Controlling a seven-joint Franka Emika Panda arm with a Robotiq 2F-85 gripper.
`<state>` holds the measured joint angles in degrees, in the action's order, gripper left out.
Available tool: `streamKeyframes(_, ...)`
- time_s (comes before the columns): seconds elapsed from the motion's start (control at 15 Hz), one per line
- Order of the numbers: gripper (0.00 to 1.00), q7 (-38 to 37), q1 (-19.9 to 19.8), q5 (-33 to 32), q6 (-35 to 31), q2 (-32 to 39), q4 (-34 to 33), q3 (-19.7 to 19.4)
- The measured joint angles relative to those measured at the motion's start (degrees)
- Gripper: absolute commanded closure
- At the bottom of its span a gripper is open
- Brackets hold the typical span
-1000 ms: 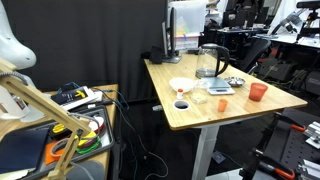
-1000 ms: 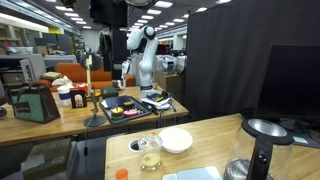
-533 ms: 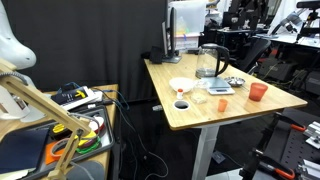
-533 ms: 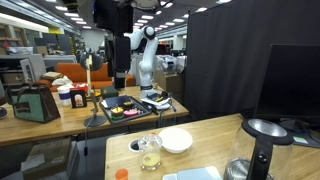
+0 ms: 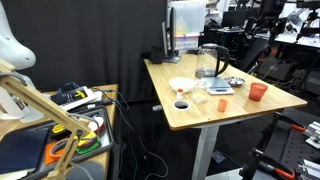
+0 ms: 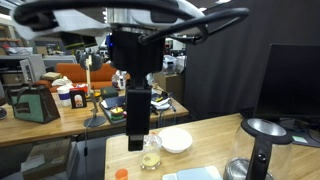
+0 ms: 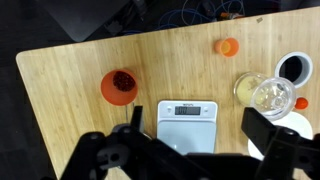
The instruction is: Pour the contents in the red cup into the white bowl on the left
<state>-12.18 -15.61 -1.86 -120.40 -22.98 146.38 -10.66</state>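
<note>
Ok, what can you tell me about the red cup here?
The red cup is a small orange-red tumbler, plastic-looking, plain, handleless. It stands upright on the wooden table, apart from the scale beside it; nothing else touches it. Seen from above, something dark lies inside, too small to identify. The open end effector hangs above, clear of it.

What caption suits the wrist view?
Open gripper above a grey digital scale, small orange-red plastic tumbler standing apart on the wooden table.

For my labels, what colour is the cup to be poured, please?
Orange-red; the cup shows best in the wrist view.
</note>
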Motion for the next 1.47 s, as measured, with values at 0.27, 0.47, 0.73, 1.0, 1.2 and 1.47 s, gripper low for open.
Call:
streamKeyframes(0.27, 0.0, -0.2, 0.8, 0.1, 0.0, -0.6, -0.2, 0.5)
streamKeyframes(0.47, 0.0, -0.2, 0.7, 0.1, 0.0, -0.6, -0.2, 0.5)
streamKeyframes(0.73, 0.0, -0.6, 0.7, 0.2, 0.0, 0.0, -0.1, 0.5)
streamKeyframes(1.0, 0.0, -5.2, -0.1, 0.2, -3.6, 5.4, -0.1, 0.1)
streamKeyframes(1.2, 0.0, -10.1, -0.7, 0.3, -8.5, 11.1, -0.6, -0.9)
streamKeyframes(1.47, 0.0, -15.4, -1.4, 0.3, -11.9, 18.3, -2.3, -2.6)
